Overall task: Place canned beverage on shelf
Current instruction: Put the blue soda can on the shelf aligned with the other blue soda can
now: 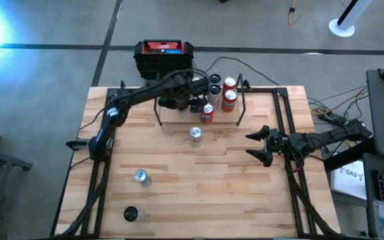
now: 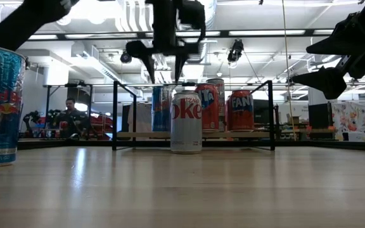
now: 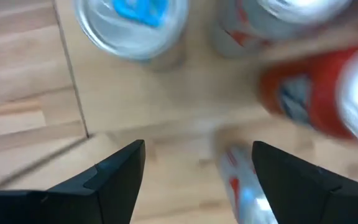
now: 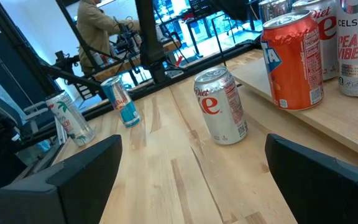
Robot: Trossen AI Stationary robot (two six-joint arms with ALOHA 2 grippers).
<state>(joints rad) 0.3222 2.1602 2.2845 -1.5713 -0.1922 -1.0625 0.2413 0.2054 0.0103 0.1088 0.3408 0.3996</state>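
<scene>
Currently the left gripper (image 1: 193,101) hangs above the shelf (image 1: 179,115), over its near part, fingers (image 3: 120,171) spread apart with nothing between them; the low view shows it clear above the can tops. On the shelf board stand several cans: an orange-red Fanta can (image 1: 207,113) at the front edge, two red cans (image 1: 229,93) further back, and silver-topped cans (image 1: 214,85) at the rear. A silver Diet Coke can (image 1: 195,135) stands upright on the table (image 1: 199,187) just in front of the shelf, not on it. Two more cans stand well apart near the table's left front: a blue and silver one (image 1: 141,177) and a dark-topped one (image 1: 132,214). The right gripper (image 1: 260,145) waits on the right side of the table, jaws wide, holding nothing.
</scene>
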